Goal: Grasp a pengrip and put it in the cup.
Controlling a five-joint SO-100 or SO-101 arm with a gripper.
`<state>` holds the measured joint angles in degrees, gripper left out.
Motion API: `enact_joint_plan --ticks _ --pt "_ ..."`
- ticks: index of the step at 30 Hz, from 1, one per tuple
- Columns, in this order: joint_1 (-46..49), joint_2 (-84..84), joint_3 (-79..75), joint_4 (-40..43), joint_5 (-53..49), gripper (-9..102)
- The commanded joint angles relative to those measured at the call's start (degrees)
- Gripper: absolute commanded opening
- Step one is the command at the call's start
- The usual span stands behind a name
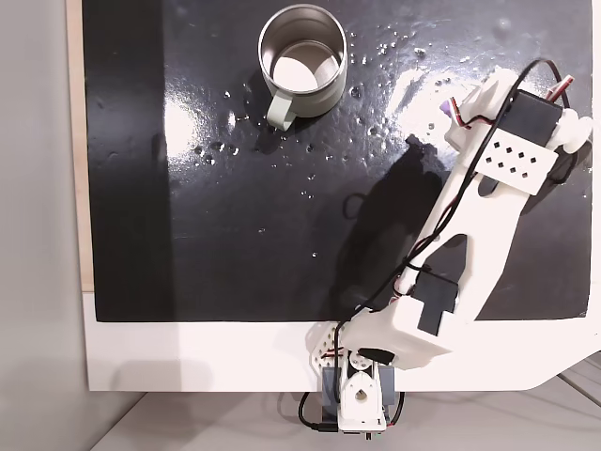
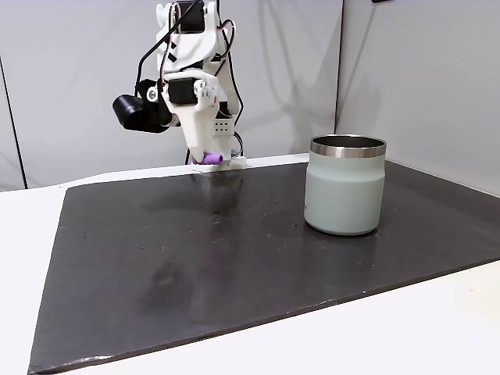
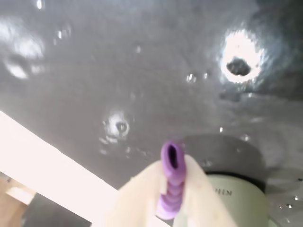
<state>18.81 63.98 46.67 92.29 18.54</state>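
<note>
Purple and ribbed, the pengrip [image 3: 171,184] sits pinched between the two pale fingers [image 3: 142,198] of the hand [image 3: 171,189], open end poking out past the tips in the wrist view. Gripped along its length, likely so the soft tube cannot roll or squirm loose while carried. Seen in a fixed view as a small lilac stub at the bottom of the hand [image 2: 208,158], lifted well clear of the black mat [image 2: 234,258]. Glimpsed in the other fixed view as a speck of purple [image 1: 441,109] beside the wrist.

Well away from the hand, across the mat: the cup [image 2: 345,185], upright, mouth open, nothing visible inside in the top-down fixed view [image 1: 302,62], handle turned toward the arm's base. Partly visible below the fingers in the wrist view too [image 3: 232,198].

Grasp judged done; carry and drop remaining. Next need: more height to clear the rim, then release squarely over the mouth, since so light a piece could bounce off the edge onto the white desk [image 2: 23,226].
</note>
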Motion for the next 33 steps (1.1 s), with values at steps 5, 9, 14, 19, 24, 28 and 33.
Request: enact_joint_plan --ticks 5,9,14,19,24,28,33 --pt "-7.2 -1.6 -23.6 9.1 0.4 0" --pt "-10.4 -1.2 -25.8 8.3 -0.3 0" --pt "-13.7 -4.8 -31.6 7.4 -1.1 0" --pt "-15.9 -10.7 -39.0 5.7 -1.5 0" --pt "-19.2 -16.1 -46.4 4.5 -1.8 0" --pt "-22.1 -19.5 -51.2 4.2 -1.9 0" --pt "-25.4 -20.9 -54.9 3.3 -2.0 0"
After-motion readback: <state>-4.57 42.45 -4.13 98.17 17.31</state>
